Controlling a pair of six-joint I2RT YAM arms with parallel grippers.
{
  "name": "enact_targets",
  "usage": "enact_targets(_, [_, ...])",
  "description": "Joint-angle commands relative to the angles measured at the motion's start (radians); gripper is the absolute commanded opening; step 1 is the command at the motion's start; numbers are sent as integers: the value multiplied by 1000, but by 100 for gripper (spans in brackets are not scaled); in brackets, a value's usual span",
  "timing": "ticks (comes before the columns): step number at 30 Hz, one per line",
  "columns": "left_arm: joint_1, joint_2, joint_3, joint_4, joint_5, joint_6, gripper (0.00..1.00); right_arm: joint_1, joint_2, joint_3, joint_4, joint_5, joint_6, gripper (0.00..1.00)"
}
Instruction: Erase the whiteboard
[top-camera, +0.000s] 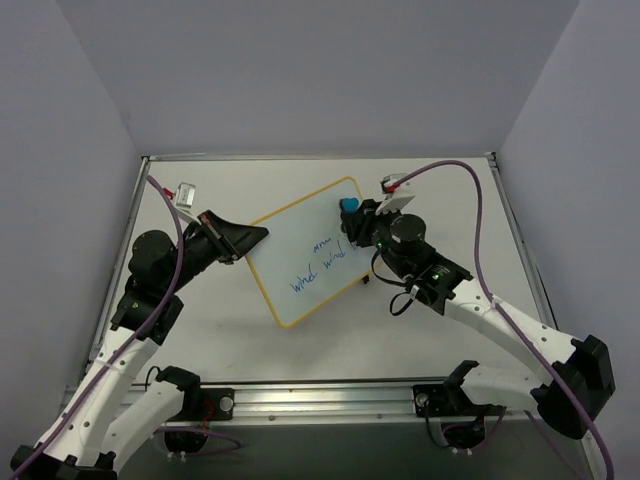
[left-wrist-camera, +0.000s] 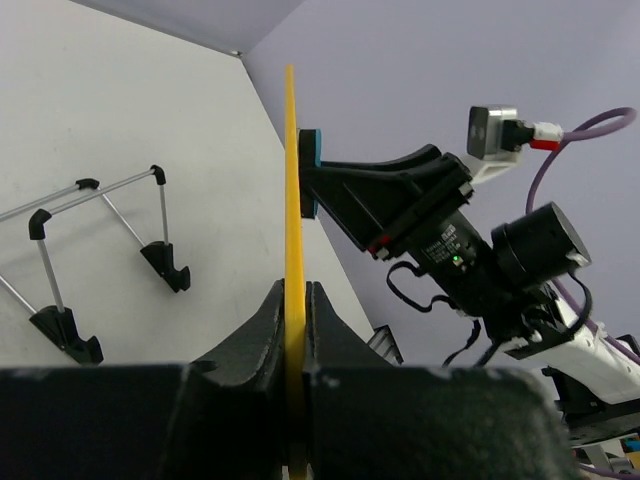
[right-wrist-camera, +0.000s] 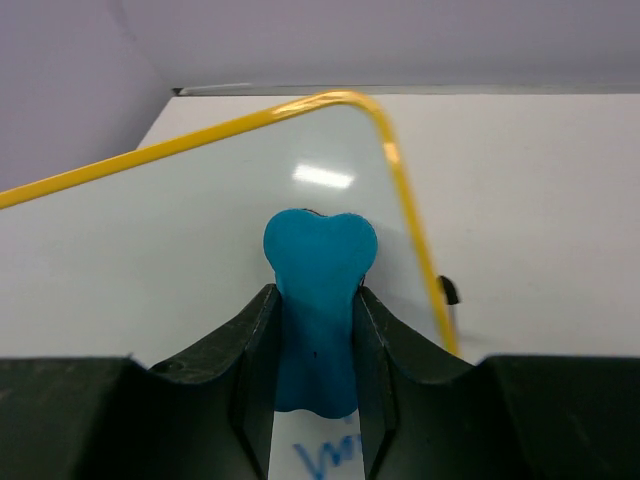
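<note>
The whiteboard with a yellow frame is held tilted above the middle of the table and bears blue handwriting on its lower half. My left gripper is shut on its left edge; the left wrist view shows the yellow frame edge-on between the jaws. My right gripper is shut on a blue eraser and holds it against the board near its upper right corner. In the right wrist view the eraser is squeezed between the fingers, with the writing just below it.
The white table is bounded by purple walls and a metal rail at the near edge. A black and silver wire stand shows in the left wrist view. A purple cable loops over the right arm.
</note>
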Motion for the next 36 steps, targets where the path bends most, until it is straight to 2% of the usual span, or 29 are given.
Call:
enact_targets(1, [-16, -60, 115, 203, 123, -94, 2, -112, -12, -42, -73, -72, -30, 0])
enact_targets(6, [-16, -46, 113, 214, 121, -97, 2, -132, 4, -16, -116, -103, -76, 0])
enact_targets(9, [-17, -43, 110, 220, 114, -97, 2, -126, 1, -20, -78, -178, -69, 0])
enact_targets(13, [-16, -34, 107, 229, 109, -95, 2, -25, -11, -16, -29, -221, -30, 0])
enact_targets(14, [-16, -31, 106, 231, 109, -97, 2, 44, -6, -3, -24, -217, -30, 0])
enact_targets(17, [-16, -24, 104, 246, 110, -98, 2, 150, 10, 20, -4, -217, -6, 0])
enact_targets(21, [-17, -20, 100, 254, 104, -101, 2, 248, 27, 29, 22, -185, 5, 0])
enact_targets(23, [-17, -20, 97, 257, 104, -104, 2, 264, 37, 35, 13, -103, -7, 0])
enact_targets(27, [-17, -23, 93, 267, 112, -112, 2, 238, 43, 44, -50, 22, -44, 0])
enact_targets(28, [-17, -24, 93, 267, 112, -114, 2, 197, 49, 47, -64, 32, -52, 0])
enact_targets(34, [-17, -38, 103, 255, 124, -114, 2, -50, 32, 1, -84, -51, -85, 0])
enact_targets(36, [-16, -46, 104, 244, 121, -115, 2, -87, 23, -12, -65, -79, -102, 0])
